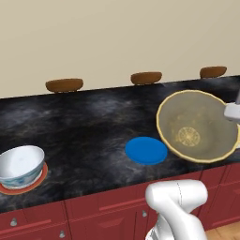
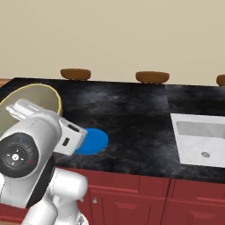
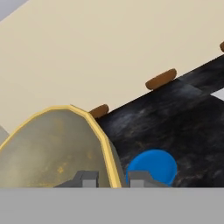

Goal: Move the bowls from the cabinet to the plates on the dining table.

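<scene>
My gripper [image 3: 114, 178] is shut on the rim of the olive-tan bowl [image 1: 197, 125], one fingertip inside the rim and one outside. The bowl hangs tilted above the dining table [image 1: 84, 122], its golden inside facing the left base camera; it also shows in the right base view [image 2: 26, 103]. The blue plate [image 1: 146, 150] lies bare on the black top just left of and below the bowl, and shows in the other views too [image 2: 92, 141] [image 3: 152, 167]. At the far left the white patterned bowl [image 1: 19, 165] stands upright on the orange-red plate [image 1: 41, 178]. The cabinet is out of view.
Three brown stools [image 1: 64, 85] [image 1: 146, 78] [image 1: 213, 71] line the table's far edge. Red drawer fronts with knobs [image 1: 93, 211] run below the near edge. A white sink [image 2: 200, 138] is set into the top at the right. A beige wall stands behind.
</scene>
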Controlling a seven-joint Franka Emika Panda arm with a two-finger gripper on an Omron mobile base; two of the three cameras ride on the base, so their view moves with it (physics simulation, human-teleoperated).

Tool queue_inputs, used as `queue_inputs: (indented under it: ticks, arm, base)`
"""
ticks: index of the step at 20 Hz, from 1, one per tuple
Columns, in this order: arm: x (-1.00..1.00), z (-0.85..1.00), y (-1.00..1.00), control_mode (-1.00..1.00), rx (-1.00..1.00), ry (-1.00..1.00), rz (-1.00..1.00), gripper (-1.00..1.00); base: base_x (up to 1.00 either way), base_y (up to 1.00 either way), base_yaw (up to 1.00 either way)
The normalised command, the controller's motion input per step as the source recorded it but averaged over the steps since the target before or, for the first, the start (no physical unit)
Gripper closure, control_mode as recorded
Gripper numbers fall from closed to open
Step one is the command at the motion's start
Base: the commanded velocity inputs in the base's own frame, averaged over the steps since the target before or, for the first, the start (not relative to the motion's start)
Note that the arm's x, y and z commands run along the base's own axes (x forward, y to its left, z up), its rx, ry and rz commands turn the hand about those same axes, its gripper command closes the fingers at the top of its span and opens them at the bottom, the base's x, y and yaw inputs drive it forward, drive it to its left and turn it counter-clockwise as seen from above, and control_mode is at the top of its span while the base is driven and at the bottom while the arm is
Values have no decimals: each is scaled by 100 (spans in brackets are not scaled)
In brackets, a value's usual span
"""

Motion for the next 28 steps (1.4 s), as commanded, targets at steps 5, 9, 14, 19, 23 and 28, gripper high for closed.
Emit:
queue_inputs:
  ticks: [5, 9, 14, 19, 23, 28]
  arm:
    - [46, -26, -7, -100, 2, 8, 0, 100]
    - [41, -27, -13, -100, 2, 9, 0, 100]
    - [31, -28, -14, -100, 2, 9, 1, 100]
    - [24, -31, -4, -100, 3, 11, 0, 100]
    - [29, -30, 0, -100, 3, 8, 0, 100]
    - [32, -29, -5, -100, 4, 5, 0, 100]
  base:
    - [0, 0, 0]
    - [0, 0, 0]
    - [0, 0, 0]
    - [0, 0, 0]
    - [0, 0, 0]
    - [0, 0, 0]
